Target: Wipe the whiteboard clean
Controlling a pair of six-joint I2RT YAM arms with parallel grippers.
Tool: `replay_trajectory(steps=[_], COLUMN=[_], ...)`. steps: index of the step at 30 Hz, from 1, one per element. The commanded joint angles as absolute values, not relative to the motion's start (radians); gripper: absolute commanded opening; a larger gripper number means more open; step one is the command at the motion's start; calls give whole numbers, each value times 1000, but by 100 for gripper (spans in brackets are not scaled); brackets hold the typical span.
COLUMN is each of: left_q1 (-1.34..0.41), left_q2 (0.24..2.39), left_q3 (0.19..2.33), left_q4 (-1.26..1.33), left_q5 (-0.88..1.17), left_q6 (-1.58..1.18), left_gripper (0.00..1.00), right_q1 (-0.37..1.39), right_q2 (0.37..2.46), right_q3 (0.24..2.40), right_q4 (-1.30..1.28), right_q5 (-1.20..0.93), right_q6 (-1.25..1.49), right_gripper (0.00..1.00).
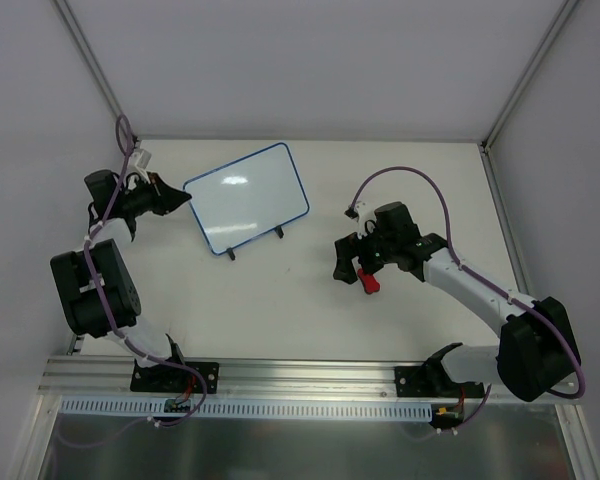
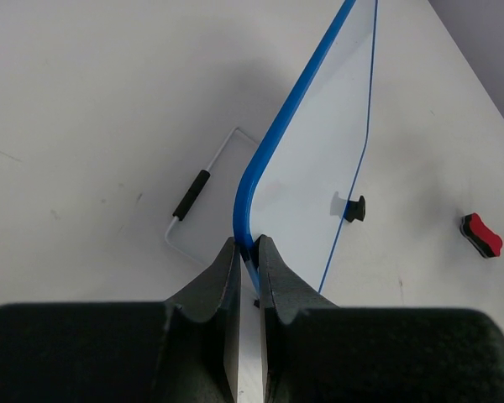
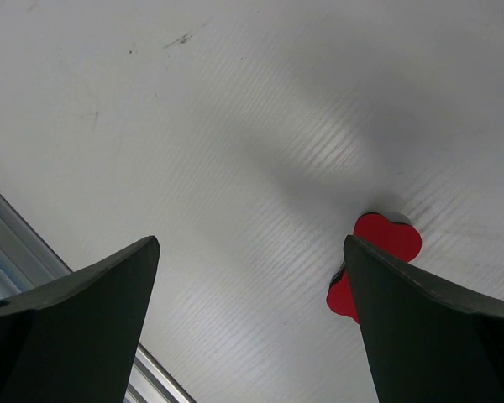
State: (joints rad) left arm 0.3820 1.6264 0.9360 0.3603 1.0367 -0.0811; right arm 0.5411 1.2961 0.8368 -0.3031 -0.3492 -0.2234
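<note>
White table [image 3: 235, 101]; eraser [image 3: 388, 238] half hidden behind right gripper [image 3: 250, 243].

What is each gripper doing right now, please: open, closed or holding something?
Left gripper: closed on the whiteboard, at a corner of its blue rim.
Right gripper: open, holding nothing; the red eraser lies on the table beside it.

Left arm [image 1: 92, 285], right arm [image 1: 470, 285]: white link shells, bulky black joint housings. Left purple cable [image 1: 123, 140] loops off wrist, ends in white connector. Right purple cable [image 1: 420, 172] arcs over forearm. Fingers [image 2: 210, 294] matte black, wedge-shaped, flat inner faces. Base brackets [image 1: 175, 377] black.
</note>
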Motion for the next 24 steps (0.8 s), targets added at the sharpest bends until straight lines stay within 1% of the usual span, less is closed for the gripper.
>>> replay_trajectory(steps=[1,7,15,17,18,24], left_q1=[403,425,453,453,453,454], left_q2=[1563,1522,1494,1491,1483,1459], left_q3=[911,859,859,853,844,831], left_q4=[399,376,325,318,316,284], left_q5=[1002,980,977,976,960,914], left_q6=[18,31,48,54,52,60], left_gripper=[0,0,0,4,7,21], right_q1=[546,546,546,546,546,546], right_q2=[1292,1290,1289,1287,1285,1272], right_q3=[868,864,858,856,854,848], right_q4=[-307,-307,-301,-298,-298,-288], right_q5=[-351,-347,-351,-353,-351,-347], right_q6=[-242,-247,-250,-250,-250,-247], right_gripper=[97,97,97,97,97,97])
